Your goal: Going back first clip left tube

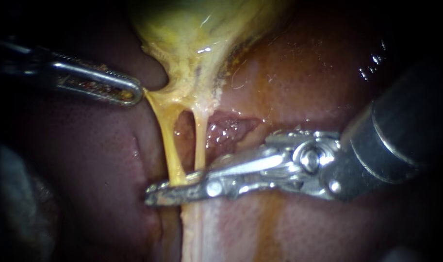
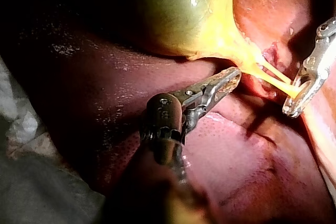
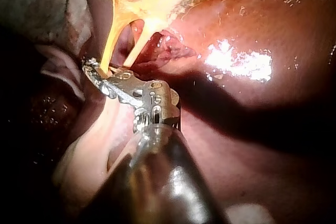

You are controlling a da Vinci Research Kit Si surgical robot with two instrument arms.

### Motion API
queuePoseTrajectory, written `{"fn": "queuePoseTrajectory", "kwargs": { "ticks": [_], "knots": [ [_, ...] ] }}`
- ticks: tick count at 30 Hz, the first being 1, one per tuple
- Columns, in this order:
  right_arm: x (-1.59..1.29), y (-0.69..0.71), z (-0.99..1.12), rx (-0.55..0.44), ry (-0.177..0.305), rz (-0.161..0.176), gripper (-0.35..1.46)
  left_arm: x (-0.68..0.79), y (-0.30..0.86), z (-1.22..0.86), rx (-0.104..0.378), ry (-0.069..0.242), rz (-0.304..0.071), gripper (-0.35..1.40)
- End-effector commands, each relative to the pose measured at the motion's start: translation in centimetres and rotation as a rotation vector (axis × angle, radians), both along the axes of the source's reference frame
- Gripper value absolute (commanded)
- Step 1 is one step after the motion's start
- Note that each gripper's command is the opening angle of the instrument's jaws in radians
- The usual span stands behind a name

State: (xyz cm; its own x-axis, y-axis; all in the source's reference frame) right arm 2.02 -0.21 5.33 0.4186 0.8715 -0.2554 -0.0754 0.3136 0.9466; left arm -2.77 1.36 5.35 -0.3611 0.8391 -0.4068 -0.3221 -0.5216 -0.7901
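The long, slender steel right instrument [image 1: 153, 195] lies across two thin yellow strands stretched below the yellow-green gallbladder [image 1: 197, 29], over the dark red-brown liver [image 1: 303, 82]. Its jaws stand close together and clasp the taut yellow left tube [image 1: 170, 145] from two sides, low on the tube's visible run. The paler right tube [image 1: 200, 140] runs just beside the left one and meets the upper jaw a little nearer the hinge; whether it is caught too cannot be told.

The thinner steel left instrument [image 1: 136, 92] comes in opposite. Its looped jaws are closed on the edge of the gallbladder's neck, where the yellow tissue draws out toward their tip and holds both tubes stretched and apart, with a window of raw red tissue between them.

The retreat named in the task appears not yet begun: the right instrument sits squarely on the left tube, well inside the field. No clip can be made out on either tube, and the metal of the jaws covers any that might be there. What seems left is to part the jaws, slide them off sideways without dragging the tube, and draw the shaft clear.
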Motion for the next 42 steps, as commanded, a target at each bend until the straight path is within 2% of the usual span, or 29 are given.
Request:
{"fn": "queuePoseTrajectory", "kwargs": {
  "ticks": [1,2,3,6,10,13,15,17,24,30,37,42],
  "knots": [
    [0.01,0.0,0.01,0.0,-0.002,-0.002,-0.35,0.0,0.0,0.0,0.0,0.0,0.0,-0.35],
    [0.02,0.0,0.01,0.001,0.002,0.001,-0.31,0.0,0.01,0.0,0.0,0.0,0.0,-0.35],
    [0.04,0.01,0.02,0.003,0.007,0.005,-0.15,0.0,0.01,0.0,0.0,0.0,0.0,-0.35],
    [0.09,0.0,0.08,-0.003,0.038,0.018,0.17,0.0,0.01,0.0,0.0,0.0,0.0,-0.35],
    [0.16,-0.01,0.19,-0.108,0.084,0.007,0.4,0.0,0.01,0.0,0.0,0.0,0.0,-0.35],
    [0.19,0.03,0.26,-0.175,0.099,0.013,0.46,0.0,0.01,0.01,0.0,0.0,0.0,-0.35],
    [0.21,0.07,0.31,-0.233,0.086,0.057,0.48,0.0,0.01,0.01,0.0,0.0,0.0,-0.35],
    [0.21,0.1,0.35,-0.266,0.082,0.075,0.49,0.0,0.01,0.01,0.0,0.0,0.0,-0.35],
    [0.14,0.2,0.46,-0.356,0.09,0.093,0.5,-0.01,0.01,0.01,-0.001,0.0,0.0,-0.35],
    [0.03,0.2,0.46,-0.425,0.092,0.103,0.5,0.0,0.01,0.01,-0.001,0.0,0.0,-0.35],
    [-0.28,0.18,0.39,-0.536,0.138,0.066,0.5,0.01,0.0,0.01,-0.001,0.0,0.0,-0.35],
    [-0.81,0.17,0.28,-0.572,0.169,0.038,0.5,0.02,0.0,0.0,0.0,-0.001,0.001,-0.35]
  ]
}}
